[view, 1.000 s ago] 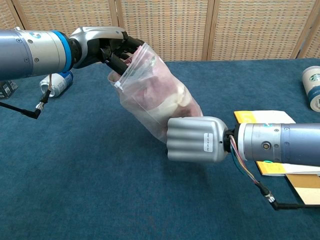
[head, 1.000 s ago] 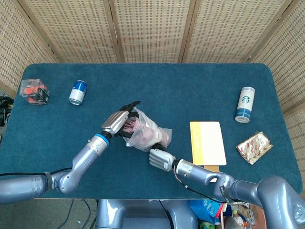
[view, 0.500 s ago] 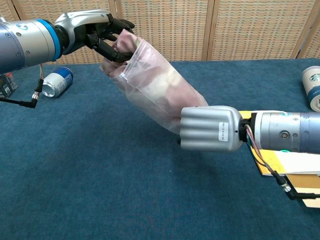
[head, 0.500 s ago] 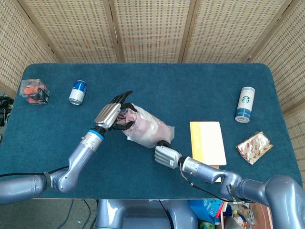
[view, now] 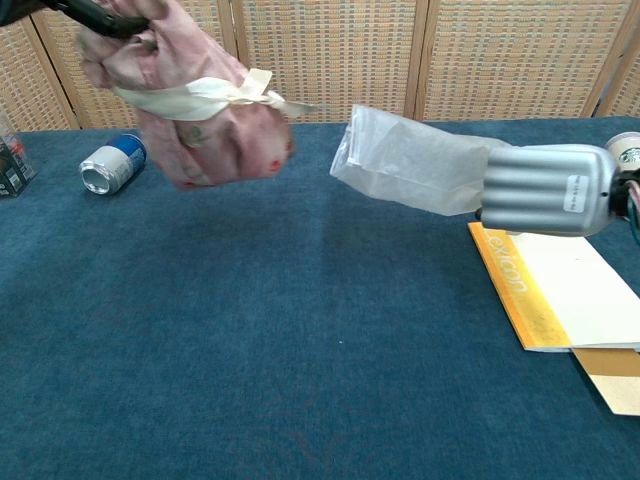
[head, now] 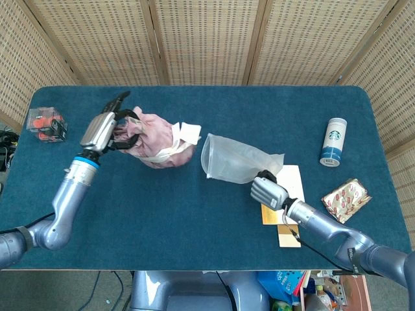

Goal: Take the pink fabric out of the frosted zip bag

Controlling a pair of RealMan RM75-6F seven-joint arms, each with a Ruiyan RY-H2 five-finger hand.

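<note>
The pink fabric (head: 157,140) (view: 205,125), tied with a cream band, hangs in the air clear of the bag. My left hand (head: 110,129) grips its left end; in the chest view only a dark bit of that hand (view: 90,12) shows at the top left edge. The frosted zip bag (head: 237,163) (view: 415,165) is empty and held up off the table with its open mouth facing left. My right hand (head: 267,191) (view: 545,190) grips the bag's closed right end. A gap separates fabric and bag.
A blue can (head: 106,124) (view: 112,164) lies at the back left, near a clear box of red items (head: 47,124). A yellow-edged white packet (head: 284,201) (view: 560,290) lies under my right hand. A Starbucks cup (head: 333,141) and a gold wrapped parcel (head: 346,200) are at the right.
My left hand pulled the pink fabric fully out of the bag, up and to the left. My right hand drew the now empty bag to the right and lifted it.
</note>
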